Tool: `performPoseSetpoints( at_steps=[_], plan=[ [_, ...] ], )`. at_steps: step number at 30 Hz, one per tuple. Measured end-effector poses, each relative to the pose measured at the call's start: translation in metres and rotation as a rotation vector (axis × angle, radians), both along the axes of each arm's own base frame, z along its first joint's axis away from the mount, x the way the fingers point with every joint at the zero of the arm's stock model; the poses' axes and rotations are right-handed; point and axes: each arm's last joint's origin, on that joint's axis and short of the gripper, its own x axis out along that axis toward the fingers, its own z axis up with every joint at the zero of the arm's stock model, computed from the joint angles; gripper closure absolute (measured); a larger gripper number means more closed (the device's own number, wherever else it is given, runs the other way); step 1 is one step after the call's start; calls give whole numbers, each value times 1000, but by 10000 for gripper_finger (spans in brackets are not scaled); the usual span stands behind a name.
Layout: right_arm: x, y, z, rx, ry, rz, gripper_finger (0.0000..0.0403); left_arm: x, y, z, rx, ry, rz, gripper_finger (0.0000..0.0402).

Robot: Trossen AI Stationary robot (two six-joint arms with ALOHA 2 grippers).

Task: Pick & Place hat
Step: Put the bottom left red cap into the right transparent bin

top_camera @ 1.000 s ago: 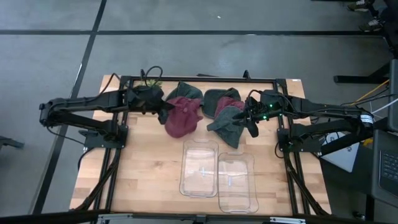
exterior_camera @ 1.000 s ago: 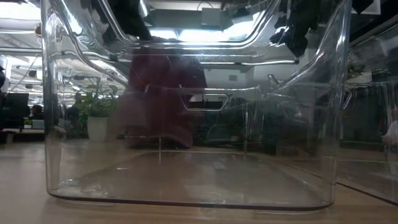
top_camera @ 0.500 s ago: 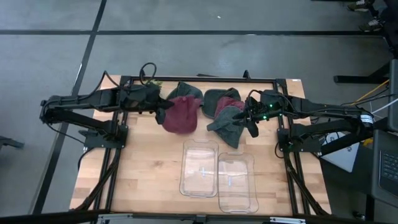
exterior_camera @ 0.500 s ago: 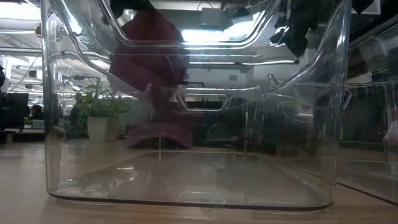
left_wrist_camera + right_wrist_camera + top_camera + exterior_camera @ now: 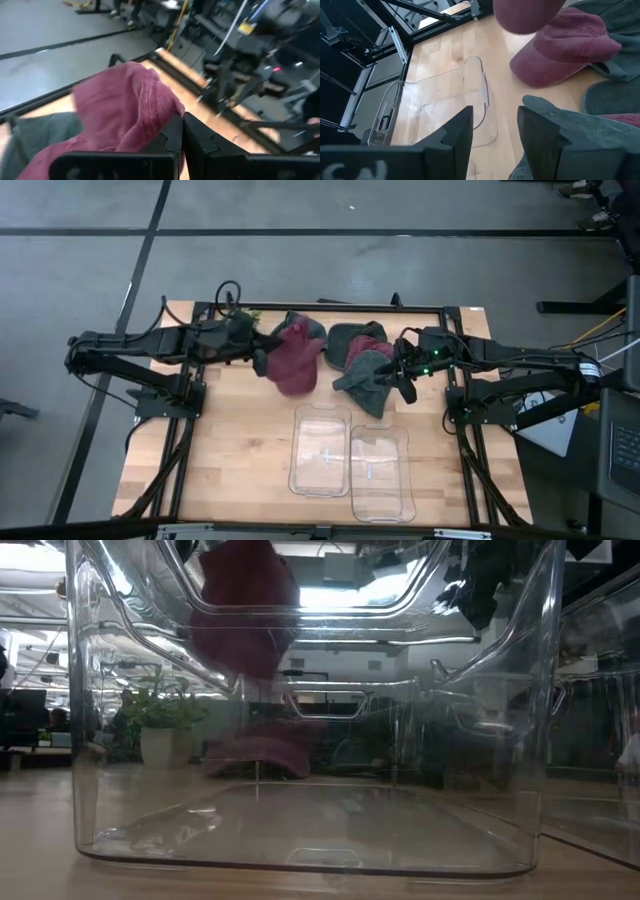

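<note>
My left gripper (image 5: pixel 262 361) is shut on a maroon hat (image 5: pixel 295 360), which hangs in the air above the table's far middle; the low view shows it high up (image 5: pixel 245 610). A second maroon hat (image 5: pixel 560 50) and several dark green hats (image 5: pixel 350 336) lie on the far part of the table. My right gripper (image 5: pixel 400 376) is open and hovers at the right edge of one dark green hat (image 5: pixel 362 382), with its fingers (image 5: pixel 455 137) standing apart above the wood. My left gripper pinches a fold of the maroon hat's cloth (image 5: pixel 165 122) between its two shut fingers (image 5: pixel 197 145). The fingers come from the table's left, roughly level. The hat is lifted clear of the table and hangs bunched beside and below the fingertips.
Two clear plastic bins stand side by side near the table's middle, the left one (image 5: pixel 320 450) and the right one (image 5: pixel 381 472); the low view looks through a bin wall (image 5: pixel 90 740). A dark metal frame (image 5: pixel 320 306) borders the table. Bare wood lies left of the bins.
My left gripper has risen, staying shut, and carried the maroon hat up with it. The hat was already in my grip a second ago, but lower; now it hangs bunched and clear of the wood. The second maroon hat behind it has come into sight in the low view.
</note>
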Motion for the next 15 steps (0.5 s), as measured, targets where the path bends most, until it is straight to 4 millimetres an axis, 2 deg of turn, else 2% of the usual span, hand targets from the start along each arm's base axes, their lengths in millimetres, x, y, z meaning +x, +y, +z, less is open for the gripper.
performPoseSetpoints(
  at_steps=[7,15],
  plan=[
    [2,3,3,-3,-30,17,248,2,-12,6,26,-51,-75,398],
    [8,3,19,-73,-224,73,248,17,-27,-4,30,4,-184,398]
  ],
)
